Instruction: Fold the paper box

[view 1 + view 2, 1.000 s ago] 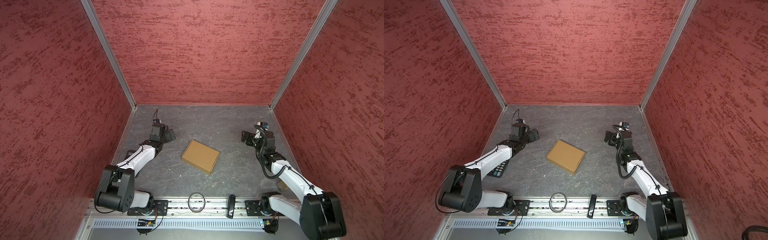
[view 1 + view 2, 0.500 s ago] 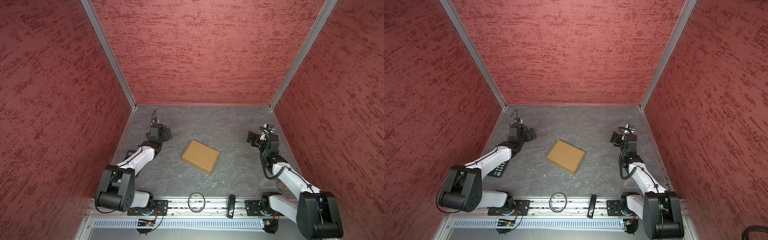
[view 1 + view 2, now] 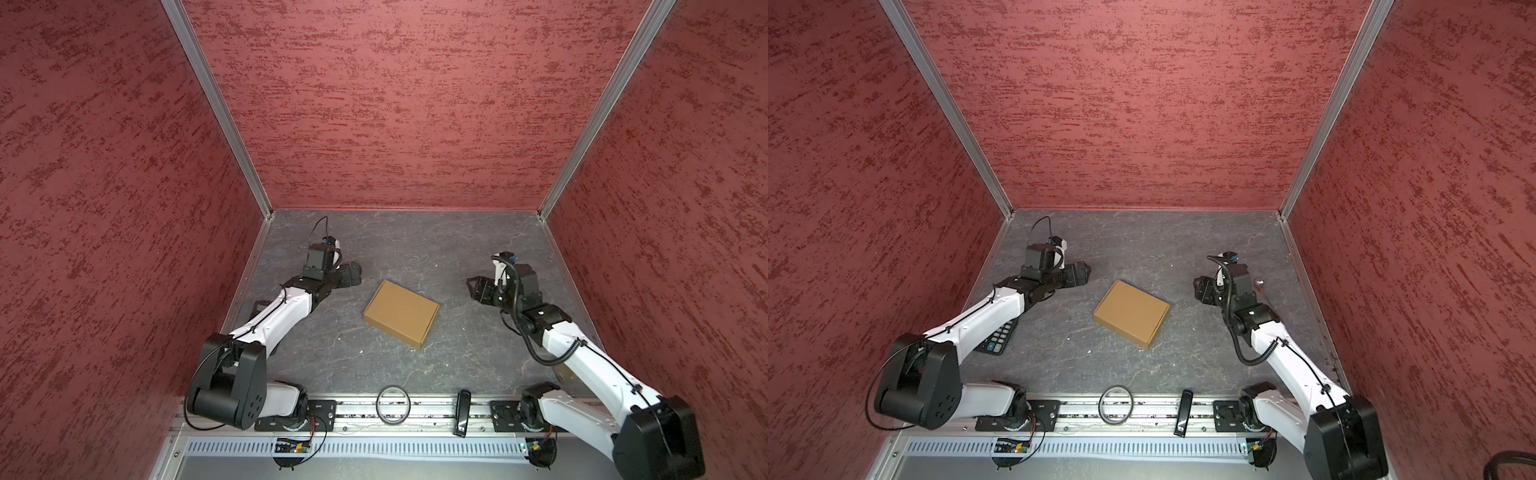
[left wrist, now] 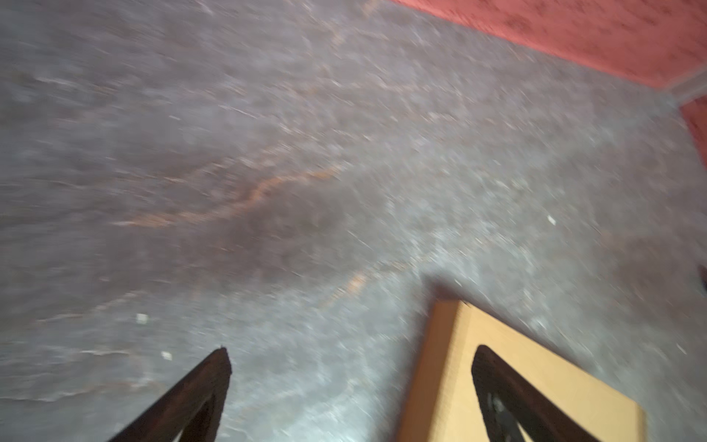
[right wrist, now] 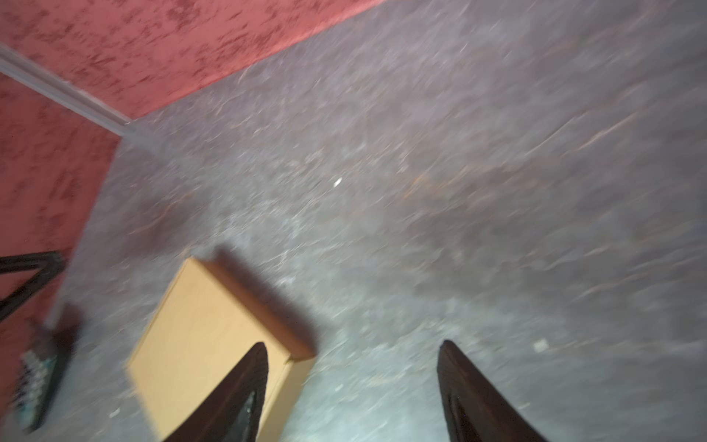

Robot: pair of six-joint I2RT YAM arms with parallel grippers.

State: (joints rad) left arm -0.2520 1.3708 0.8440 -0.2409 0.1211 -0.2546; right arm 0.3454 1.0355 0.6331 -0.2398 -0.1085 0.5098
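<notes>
The left arm's black two-fingered end effector (image 4: 352,352) stands spread wide and empty, at about 10 o'clock from the plain tan-brown shallow cardboard paper box (image 3: 401,311). The right arm's black end effector (image 5: 352,345) is also parted, with nothing between its fingers, near 3 o'clock from the box. Neither touches the box, which lies flat in the middle of the dark grey stone-patterned tabletop (image 3: 374,374), lid down and flaps apparently tucked. Folding looks finished, but both arms are moving in towards the box; the next move likely calls for gripping it from either side. Count: one box, two end effectors, one dark keypad calculator (image 3: 996,338) near 9 o'clock, one black ring (image 3: 1117,404) at 6 o'clock
</notes>
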